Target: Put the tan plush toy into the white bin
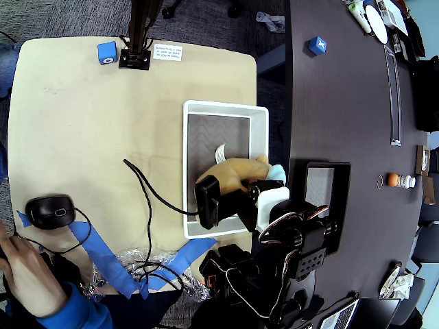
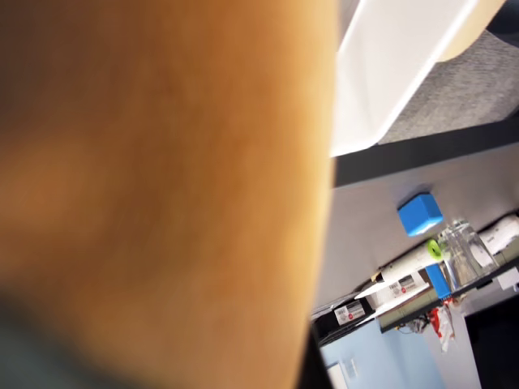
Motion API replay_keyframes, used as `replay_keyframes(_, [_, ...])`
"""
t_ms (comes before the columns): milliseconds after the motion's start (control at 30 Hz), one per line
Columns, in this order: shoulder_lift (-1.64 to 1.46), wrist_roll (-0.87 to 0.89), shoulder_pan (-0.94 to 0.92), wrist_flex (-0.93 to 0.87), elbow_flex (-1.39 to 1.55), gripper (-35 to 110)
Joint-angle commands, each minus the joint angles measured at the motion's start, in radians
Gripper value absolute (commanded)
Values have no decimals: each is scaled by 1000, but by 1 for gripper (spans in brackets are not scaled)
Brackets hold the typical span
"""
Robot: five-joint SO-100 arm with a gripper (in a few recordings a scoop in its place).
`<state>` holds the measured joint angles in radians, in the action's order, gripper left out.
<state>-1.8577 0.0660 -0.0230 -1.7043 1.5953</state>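
In the overhead view, the plush toy (image 1: pixel 236 171) was over the bin (image 1: pixel 189 171) at its right wall. The mouse (image 1: pixel 49 211) lay far left on the table (image 1: pixel 82 130).

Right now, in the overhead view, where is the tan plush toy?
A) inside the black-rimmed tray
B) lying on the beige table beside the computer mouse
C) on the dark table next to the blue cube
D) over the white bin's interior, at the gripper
D: in the overhead view the tan plush toy sits within the white bin's rim, at the gripper.
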Motion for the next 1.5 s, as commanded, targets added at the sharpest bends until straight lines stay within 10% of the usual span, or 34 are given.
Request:
replay_keyframes(0, [-38, 8, -5, 31, -35, 1])
replay_keyframes(867, [-58, 0, -23, -31, -34, 56])
replay_keyframes(1467, [-554, -9, -373, -41, 20, 63])
